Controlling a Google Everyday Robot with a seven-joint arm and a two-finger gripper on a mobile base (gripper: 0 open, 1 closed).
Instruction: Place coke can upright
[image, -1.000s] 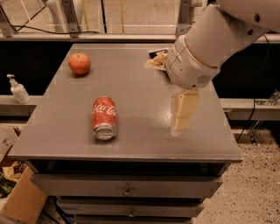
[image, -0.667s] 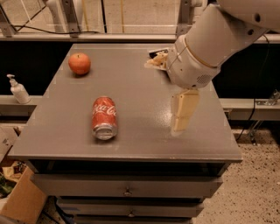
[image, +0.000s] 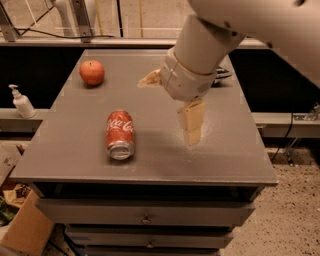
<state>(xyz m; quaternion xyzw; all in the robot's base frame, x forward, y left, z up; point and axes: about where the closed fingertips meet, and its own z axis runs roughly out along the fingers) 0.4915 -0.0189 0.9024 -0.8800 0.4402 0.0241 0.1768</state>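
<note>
The coke can (image: 120, 134) is lying on its side near the front of the desk (image: 75, 150), its silver end facing the front edge and its red body pointing toward the back. Nothing is holding it, so I am judging that the whole job of standing it up is yet to do. My gripper (image: 192, 131) is hanging to the right of the can, apart from it, pointing down at bare desk and carrying nothing. It is wide open. I am thinking of coming across to the left and taking the can around its round body, since a nudge may set it rolling. Nothing is standing between gripper and can. Farther back on the left, the apple (image: 92, 72) is sitting well apart from the can, out of my path. At the far right, behind my arm, a dark thing (image: 223, 75) is lying mostly hidden. Off the desk to the left, a soap bottle (image: 21, 101) is standing on a ledge.
</note>
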